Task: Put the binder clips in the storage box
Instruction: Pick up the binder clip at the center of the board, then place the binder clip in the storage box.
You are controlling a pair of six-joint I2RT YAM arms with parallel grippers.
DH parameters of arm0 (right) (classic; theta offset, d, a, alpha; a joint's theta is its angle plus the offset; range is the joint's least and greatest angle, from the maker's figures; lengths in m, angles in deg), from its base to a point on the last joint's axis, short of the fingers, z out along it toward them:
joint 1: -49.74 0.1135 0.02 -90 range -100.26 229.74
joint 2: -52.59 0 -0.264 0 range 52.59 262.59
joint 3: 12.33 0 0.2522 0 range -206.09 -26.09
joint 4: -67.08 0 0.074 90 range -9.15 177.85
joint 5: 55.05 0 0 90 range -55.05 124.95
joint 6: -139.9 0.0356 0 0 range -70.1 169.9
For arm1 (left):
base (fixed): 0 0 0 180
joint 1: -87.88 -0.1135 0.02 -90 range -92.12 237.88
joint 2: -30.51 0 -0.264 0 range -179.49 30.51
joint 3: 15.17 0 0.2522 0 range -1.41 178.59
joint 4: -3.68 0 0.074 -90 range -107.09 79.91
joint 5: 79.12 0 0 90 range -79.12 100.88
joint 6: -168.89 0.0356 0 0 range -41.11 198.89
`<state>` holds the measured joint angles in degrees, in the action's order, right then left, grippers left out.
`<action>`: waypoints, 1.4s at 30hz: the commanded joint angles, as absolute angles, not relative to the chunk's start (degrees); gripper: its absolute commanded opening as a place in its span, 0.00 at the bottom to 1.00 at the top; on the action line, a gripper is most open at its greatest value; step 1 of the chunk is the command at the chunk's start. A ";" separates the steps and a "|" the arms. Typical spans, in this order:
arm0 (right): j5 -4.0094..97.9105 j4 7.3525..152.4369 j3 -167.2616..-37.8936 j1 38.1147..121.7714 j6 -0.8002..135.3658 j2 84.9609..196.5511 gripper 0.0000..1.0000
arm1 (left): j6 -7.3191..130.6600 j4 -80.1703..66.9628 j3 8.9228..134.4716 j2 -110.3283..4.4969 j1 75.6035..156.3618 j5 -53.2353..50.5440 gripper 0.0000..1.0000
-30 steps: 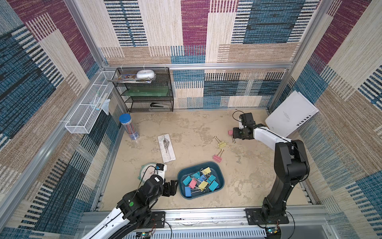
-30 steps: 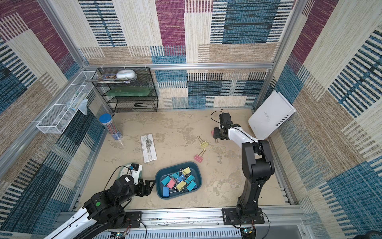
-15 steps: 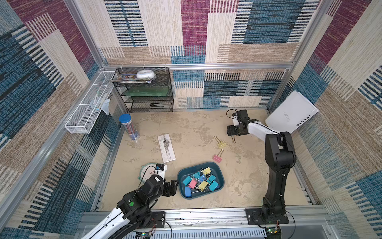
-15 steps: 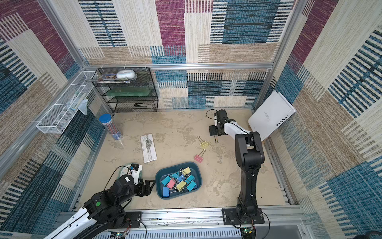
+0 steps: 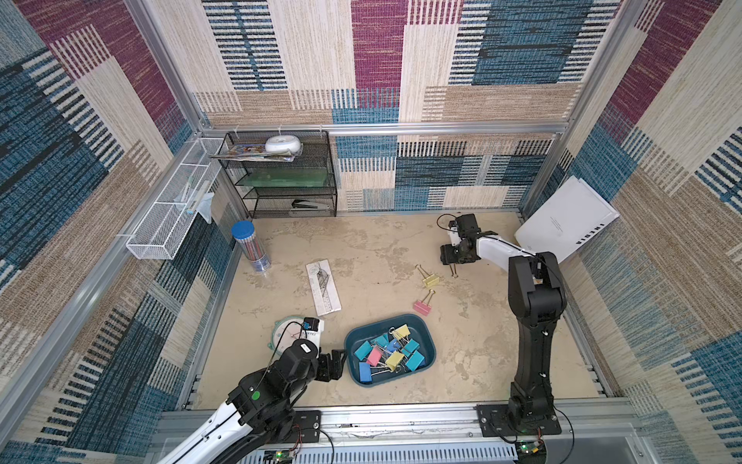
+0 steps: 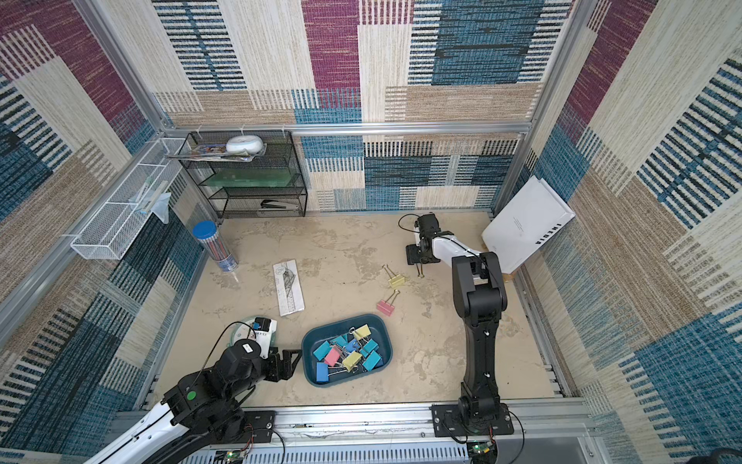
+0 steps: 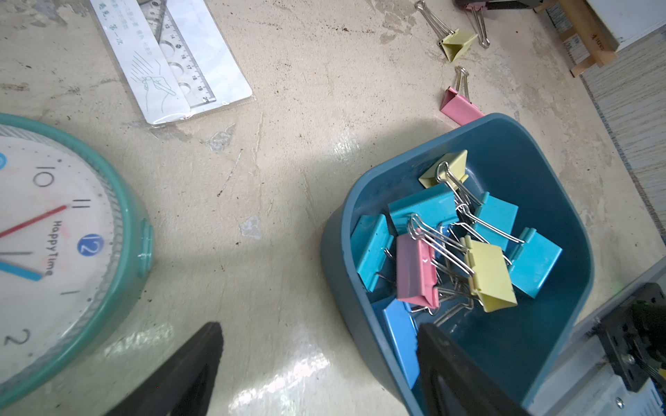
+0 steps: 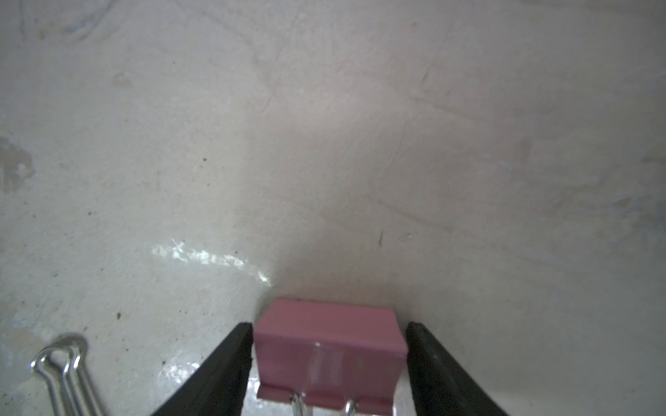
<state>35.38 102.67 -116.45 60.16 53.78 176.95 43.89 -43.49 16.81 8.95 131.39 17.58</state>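
Observation:
The dark teal storage box (image 5: 422, 327) (image 6: 379, 327) (image 7: 338, 273) sits near the front with several pastel binder clips (image 5: 387, 353) (image 7: 454, 248) piled inside. A yellow clip (image 5: 430, 280) (image 7: 457, 43) and a pink clip (image 5: 421, 307) (image 7: 461, 110) lie loose on the floor behind it. My right gripper (image 5: 445, 255) (image 6: 411, 255) (image 8: 328, 326) is low at the back right, both fingers against the sides of another pink binder clip (image 8: 329, 345) resting on the floor. My left gripper (image 5: 337, 363) (image 6: 291, 361) (image 7: 319, 327) stands open at the box's left end, one finger over its corner.
A teal wall clock (image 5: 287, 333) lies behind my left arm. A packaged ruler (image 5: 323, 287) and a pencil tube (image 5: 251, 249) are further back left. A black mesh rack (image 5: 289, 176), a white wire basket (image 5: 172, 217) and a white book (image 5: 566, 219) line the walls.
My right gripper has shifted a little to the left and its fingers have widened slightly around the pink clip. The left arm has not moved.

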 commanded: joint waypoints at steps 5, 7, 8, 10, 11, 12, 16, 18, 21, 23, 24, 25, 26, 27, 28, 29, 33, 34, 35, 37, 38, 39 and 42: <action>34.50 103.50 -115.57 60.14 55.60 176.06 0.50 | 44.00 -42.43 16.96 8.85 131.39 18.09 0.88; 33.84 102.73 -114.47 60.15 55.78 173.97 0.48 | 44.09 -42.34 16.96 8.83 131.39 18.00 0.88; 33.59 102.43 -114.14 60.16 55.79 172.65 0.48 | 44.17 -42.43 16.96 8.79 131.39 17.96 0.88; 33.64 102.42 -113.94 60.48 55.56 170.06 0.48 | 44.09 -42.32 16.96 8.80 131.39 17.92 0.88; 33.68 102.69 -113.98 60.74 55.29 168.67 0.48 | 44.10 -42.34 16.95 8.78 131.39 17.99 0.88; 33.90 102.82 -113.83 61.35 54.68 167.17 0.48 | 44.09 -42.34 17.01 8.72 131.39 18.00 0.88; 39.11 103.89 -111.18 65.92 52.54 159.44 0.48 | 44.11 -42.35 16.99 8.86 131.38 18.00 0.88; 41.58 104.08 -107.87 70.37 51.72 155.41 0.49 | 44.05 -42.34 16.92 8.81 131.35 18.08 0.88; 42.10 103.69 -101.36 79.41 51.74 149.24 0.49 | 44.00 -42.43 16.87 8.96 131.37 18.06 0.88; 45.65 100.57 -95.30 85.58 52.00 145.25 0.49 | 44.05 -42.40 16.95 9.06 131.39 18.00 0.88; 46.60 98.73 -92.24 88.87 51.94 143.58 0.49 | 44.01 -42.36 16.92 9.07 131.38 17.96 0.88; 47.06 97.84 -89.96 91.81 51.77 142.39 0.49 | 44.10 -42.43 16.92 9.08 131.39 17.91 0.88; 47.08 97.37 -88.23 93.93 51.74 141.77 0.49 | 44.09 -42.41 16.95 9.23 131.39 17.91 0.88; 46.95 96.78 -86.69 95.80 51.94 141.00 0.50 | 44.11 -42.43 16.95 9.21 131.34 17.83 0.88; 46.87 95.55 -85.07 97.35 52.49 140.14 0.49 | 44.09 -42.37 16.95 9.17 131.39 17.90 0.88; 47.54 94.55 -83.88 98.39 52.92 139.52 0.49 | 44.09 -42.42 16.88 9.18 131.39 17.87 0.88; 48.59 91.71 -82.46 104.04 54.16 139.34 0.50 | 44.00 -42.66 16.94 9.37 131.35 18.13 0.88; 48.66 91.66 -82.79 105.20 54.05 139.93 0.50 | 44.00 -42.61 16.88 9.42 131.41 18.17 0.88; 48.66 91.57 -83.04 106.39 53.77 140.81 0.50 | 44.03 -42.62 16.94 9.41 131.39 18.14 0.88; 48.74 90.96 -83.22 108.00 53.00 142.44 0.51 | 44.00 -42.52 16.89 9.42 131.39 18.18 0.88; 48.99 91.00 -83.39 108.63 52.23 143.41 0.51 | 44.02 -42.54 16.95 9.50 131.39 18.09 0.88; 49.25 91.15 -83.82 109.17 51.09 144.45 0.52 | 44.13 -42.51 16.93 9.36 131.38 17.97 0.88; 49.59 90.22 -84.02 109.51 48.01 146.47 0.53 | 44.10 -42.52 16.93 9.41 131.39 17.99 0.88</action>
